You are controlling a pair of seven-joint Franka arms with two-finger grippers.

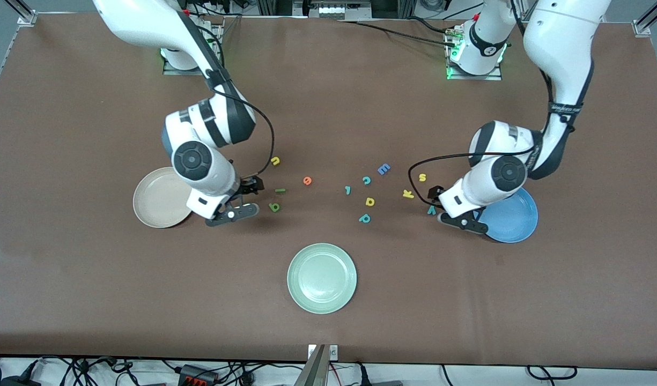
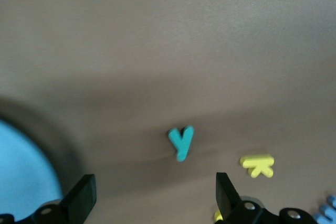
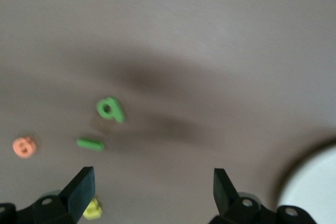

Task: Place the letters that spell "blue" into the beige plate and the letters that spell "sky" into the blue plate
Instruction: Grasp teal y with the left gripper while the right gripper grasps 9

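Observation:
The beige plate (image 1: 155,206) lies toward the right arm's end of the table. My right gripper (image 1: 247,199) hangs open just beside it and holds nothing. Close by lie the dark green b (image 1: 274,207), light-green l (image 1: 280,190), orange e (image 1: 307,180) and yellow u (image 1: 275,160). The right wrist view shows the b (image 3: 110,109), the l (image 3: 90,144), the e (image 3: 24,147) and the u (image 3: 93,209) ahead of that gripper (image 3: 152,192). My left gripper (image 1: 445,208) is open and empty beside the blue plate (image 1: 513,220). The teal y (image 2: 181,141) lies just ahead of that gripper (image 2: 156,198). The yellow k (image 1: 408,194) and yellow s (image 1: 422,177) are nearby.
A pale green plate (image 1: 322,277) sits nearer the front camera, mid-table. Between the two groups lie a blue m, a teal c (image 1: 366,180), a small teal l-like piece (image 1: 348,189), a yellow d-shaped letter (image 1: 370,201) and a teal p (image 1: 364,217).

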